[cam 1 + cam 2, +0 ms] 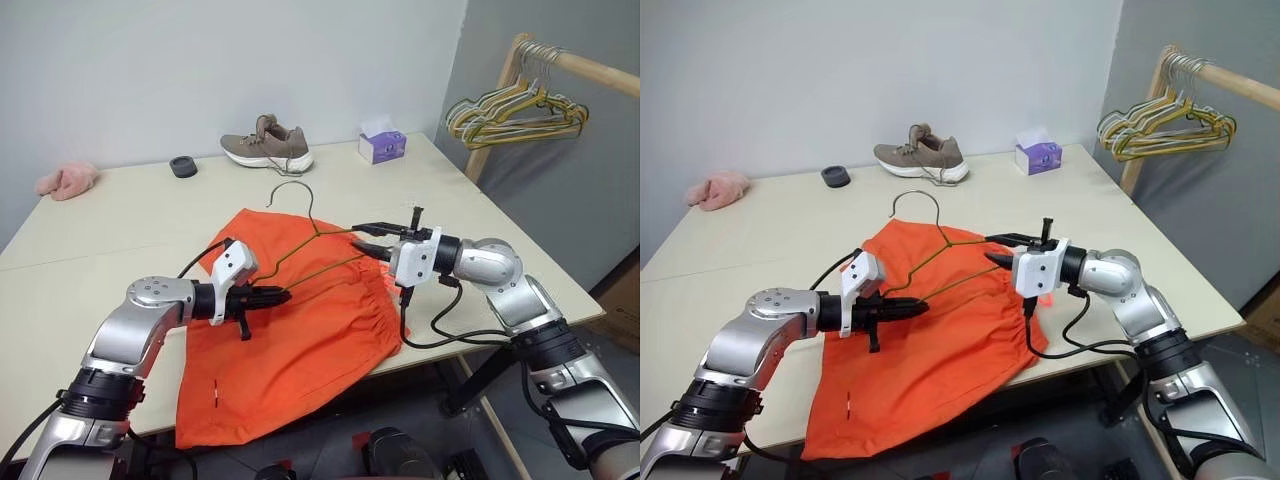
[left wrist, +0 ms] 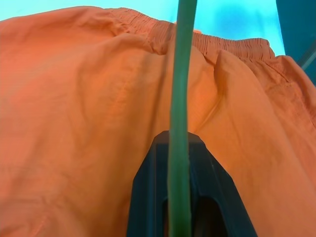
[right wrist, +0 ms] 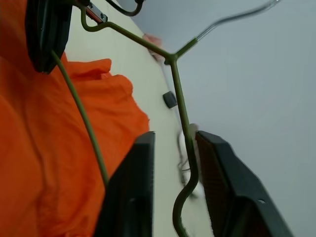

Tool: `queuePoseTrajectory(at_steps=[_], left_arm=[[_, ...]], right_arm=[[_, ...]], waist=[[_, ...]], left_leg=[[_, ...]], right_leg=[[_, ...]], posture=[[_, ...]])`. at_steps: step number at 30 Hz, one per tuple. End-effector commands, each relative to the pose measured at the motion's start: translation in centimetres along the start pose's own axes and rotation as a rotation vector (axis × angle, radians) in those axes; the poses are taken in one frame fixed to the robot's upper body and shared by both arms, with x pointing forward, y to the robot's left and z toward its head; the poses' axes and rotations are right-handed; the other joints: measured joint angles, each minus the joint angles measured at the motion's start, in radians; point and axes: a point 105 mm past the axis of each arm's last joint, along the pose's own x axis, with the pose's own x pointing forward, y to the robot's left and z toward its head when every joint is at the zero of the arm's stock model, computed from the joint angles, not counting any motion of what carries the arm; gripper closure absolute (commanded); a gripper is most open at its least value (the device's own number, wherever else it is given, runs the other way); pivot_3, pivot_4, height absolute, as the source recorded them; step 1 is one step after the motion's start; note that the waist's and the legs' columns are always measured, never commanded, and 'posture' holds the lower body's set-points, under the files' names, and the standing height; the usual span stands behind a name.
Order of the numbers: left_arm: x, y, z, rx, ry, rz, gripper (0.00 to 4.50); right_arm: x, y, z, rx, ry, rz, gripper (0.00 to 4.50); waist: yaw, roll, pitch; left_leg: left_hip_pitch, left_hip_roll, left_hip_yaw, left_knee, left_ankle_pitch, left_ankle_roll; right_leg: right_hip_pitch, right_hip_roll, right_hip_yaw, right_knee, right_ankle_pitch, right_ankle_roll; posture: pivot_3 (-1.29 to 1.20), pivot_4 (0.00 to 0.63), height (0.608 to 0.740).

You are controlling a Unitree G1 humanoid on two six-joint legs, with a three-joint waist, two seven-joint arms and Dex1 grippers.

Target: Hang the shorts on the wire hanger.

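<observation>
Two pincers meet the wire hanger (image 1: 318, 252) above the shorts (image 1: 300, 340) spread on the bench (image 1: 120, 225): the left pincer (image 1: 280, 295) is clenched on it, the right pincer (image 1: 368, 240) parted around it, so threading is judged next.

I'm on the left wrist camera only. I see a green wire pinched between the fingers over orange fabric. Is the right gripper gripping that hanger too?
Observer: No. The right gripper is open, with one finger on either side of the wire hanger, not clamped on it. The left gripper alone pinches the wire.
Operator: Is the hanger threaded into the shorts?
Observer: It looks not. The wire sits over the shorts, which lie spread on the table with one end drooping over the near edge.
Operator: Which way is the hook pointing?
Observer: Away from the robot, towards the shoe at the table's far edge.
</observation>
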Motion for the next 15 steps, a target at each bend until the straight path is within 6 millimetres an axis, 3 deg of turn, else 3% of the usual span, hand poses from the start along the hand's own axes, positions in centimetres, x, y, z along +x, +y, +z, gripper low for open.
queuePoseTrajectory(at_steps=[1, 6, 10, 15], left_arm=[[-0.4, 0.0, 0.8, 0.075, -0.003, 0.011, 4.50], [-0.6, -0.1, 0.1, 0.156, 0.050, 0.006, 4.50], [-0.7, -0.2, 0.1, 0.220, 0.073, -0.015, 4.50], [-0.8, -0.7, 0.3, 0.268, 0.091, -0.050, 4.50]], right_arm=[[-1.3, -2.6, 0.6, 0.093, 0.014, -0.072, 1.74], [-2.9, -2.7, -0.7, 0.286, 0.136, -0.049, 0.01], [-4.9, 0.1, -1.2, 0.458, 0.213, 0.142, 0.01], [-5.7, 1.6, -2.5, 0.454, 0.347, 0.270, 0.01]], waist=[[0.000, 0.000, 0.000], [0.004, 0.000, 0.000], [0.008, 0.000, 0.001], [0.001, 0.000, 0.002]], left_leg=[[0.000, 0.000, 0.000, 0.000, 0.000, 0.000], [0.000, 0.000, 0.000, 0.000, 0.000, 0.000], [-0.001, 0.000, 0.000, 0.000, 0.000, 0.000], [0.000, 0.000, 0.000, 0.000, 0.000, 0.000]], right_leg=[[0.000, 0.000, 0.000, 0.000, 0.000, 0.000], [0.000, 0.000, -0.001, 0.000, 0.000, 0.000], [-0.001, 0.000, -0.001, -0.001, -0.001, -0.001], [-0.001, 0.000, -0.001, -0.001, -0.004, -0.006]], posture=[[-0.23, 0.010, 0.740], [-0.23, 0.009, 0.740], [-0.24, 0.010, 0.740], [-0.24, 0.008, 0.740]])
